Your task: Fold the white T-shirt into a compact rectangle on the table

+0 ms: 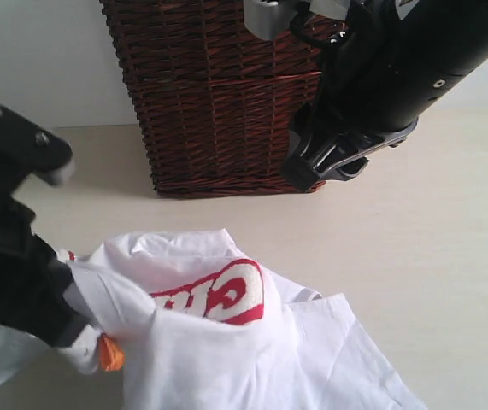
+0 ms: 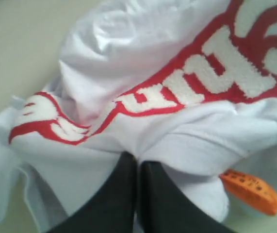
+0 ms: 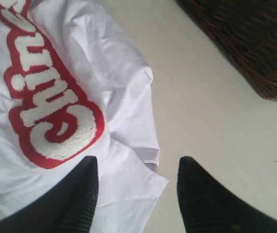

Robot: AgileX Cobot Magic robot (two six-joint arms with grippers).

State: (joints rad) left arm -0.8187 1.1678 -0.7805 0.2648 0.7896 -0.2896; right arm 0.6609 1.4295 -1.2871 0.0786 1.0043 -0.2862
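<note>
A dark woven wicker basket (image 1: 226, 102) stands at the back of the pale worktop (image 1: 432, 256), against a light wall; its opening is cut off by the frame, so what is in it cannot be told. The black right arm crosses in front of the basket's upper right corner and hides that part of the weave; the right hand (image 1: 312, 166) hangs just in front of the basket's lower right corner, above the worktop. In the right wrist view its fingers (image 3: 75, 194) stand well apart around nothing, with bare worktop (image 3: 216, 116) and a shirt edge beneath them and the basket (image 3: 245, 43) beyond.

The white T-shirt (image 1: 226, 359) lies crumpled on the worktop in front of the basket, a strip of bare surface between the two; it is bunched and partly folded over itself, so that only part of the red-outlined lettering (image 1: 222, 295) shows. In front of the basket and off to its left, the black left arm covers the shirt's edge on that side; the left hand (image 2: 137, 162) has its fingers pressed together, clamped on a fold of the white T-shirt (image 2: 128, 63), which rises in a ridge at the grip. A small orange tag (image 1: 109, 352) hangs just beside that hand, on the side away from the basket.
</note>
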